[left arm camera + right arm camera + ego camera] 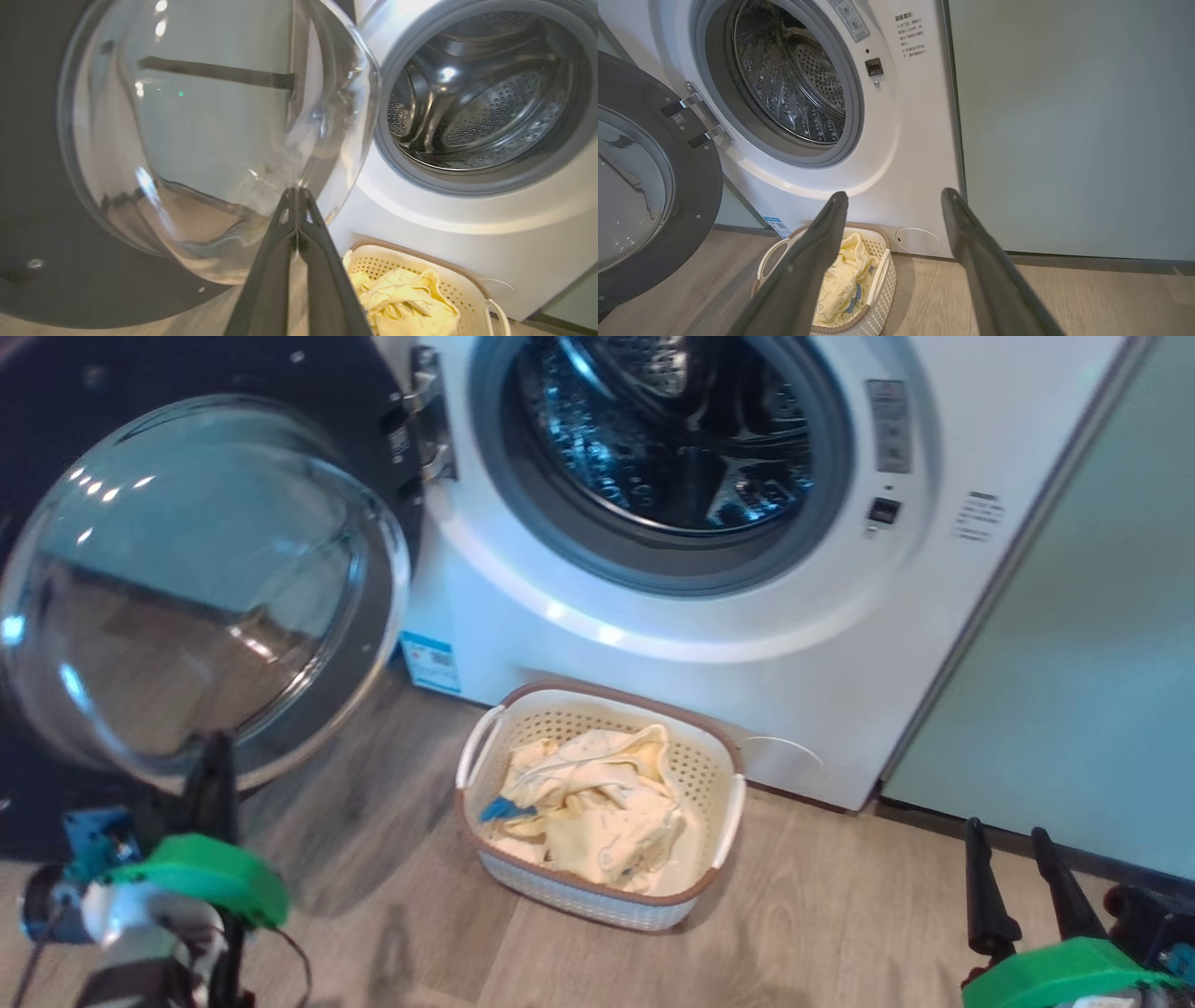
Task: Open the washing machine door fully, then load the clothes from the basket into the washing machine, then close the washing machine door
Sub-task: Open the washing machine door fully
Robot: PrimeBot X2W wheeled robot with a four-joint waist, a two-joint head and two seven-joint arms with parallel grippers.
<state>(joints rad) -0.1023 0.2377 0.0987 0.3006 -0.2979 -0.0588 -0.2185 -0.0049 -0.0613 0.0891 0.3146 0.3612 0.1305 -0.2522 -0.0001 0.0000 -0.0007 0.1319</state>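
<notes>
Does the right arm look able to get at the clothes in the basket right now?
Probably yes: the right gripper is open, the clothes lie uncovered in the basket, nothing stands between them, and the door hangs off to the left.

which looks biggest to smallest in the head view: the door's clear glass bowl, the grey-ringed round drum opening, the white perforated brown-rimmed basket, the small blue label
1. clear glass bowl, though nearest the camera
2. grey-ringed drum opening, cut off at top
3. white perforated basket
4. small blue label
</notes>
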